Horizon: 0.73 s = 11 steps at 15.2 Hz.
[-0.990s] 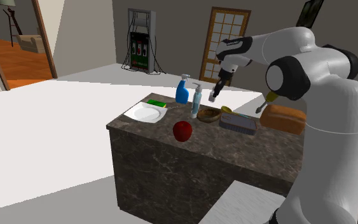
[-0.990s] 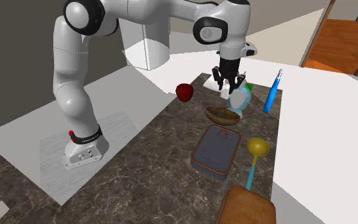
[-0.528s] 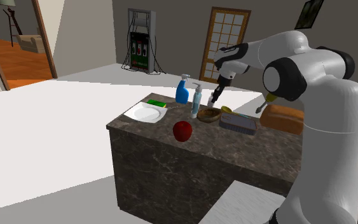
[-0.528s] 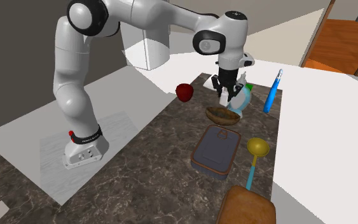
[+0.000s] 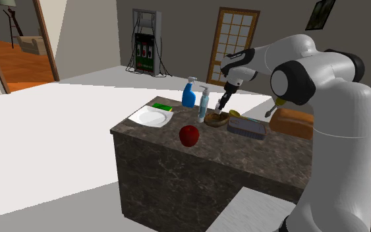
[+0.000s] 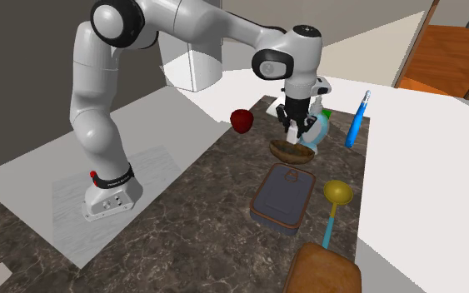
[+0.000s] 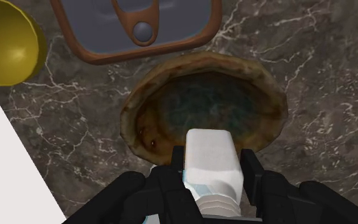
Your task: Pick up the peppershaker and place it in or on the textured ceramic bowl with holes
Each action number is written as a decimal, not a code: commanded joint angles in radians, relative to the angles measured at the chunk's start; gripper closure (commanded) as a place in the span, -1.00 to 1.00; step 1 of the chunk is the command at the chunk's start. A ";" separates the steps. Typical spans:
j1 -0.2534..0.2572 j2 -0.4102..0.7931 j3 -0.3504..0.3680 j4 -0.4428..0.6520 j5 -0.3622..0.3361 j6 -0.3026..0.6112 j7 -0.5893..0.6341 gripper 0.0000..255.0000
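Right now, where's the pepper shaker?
The gripper clasps the white shaker above the brown bowl, right of the red apple in the second exterior view.

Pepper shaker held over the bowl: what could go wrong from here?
The white pepper shaker, clasped in the black gripper, hangs nearer the rough brown bowl's rim than its middle. Released here, it might strike the rim and tumble onto the dark marble counter. The pale blue bottle stands close beside the gripper and could be knocked.
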 commanded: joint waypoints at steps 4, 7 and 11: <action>0.000 0.000 0.000 0.000 0.000 0.000 0.000 -1.00; 0.000 0.000 0.000 0.000 0.000 0.000 0.000 -1.00; 0.003 -0.028 -0.014 0.031 -0.027 -0.050 0.016 -1.00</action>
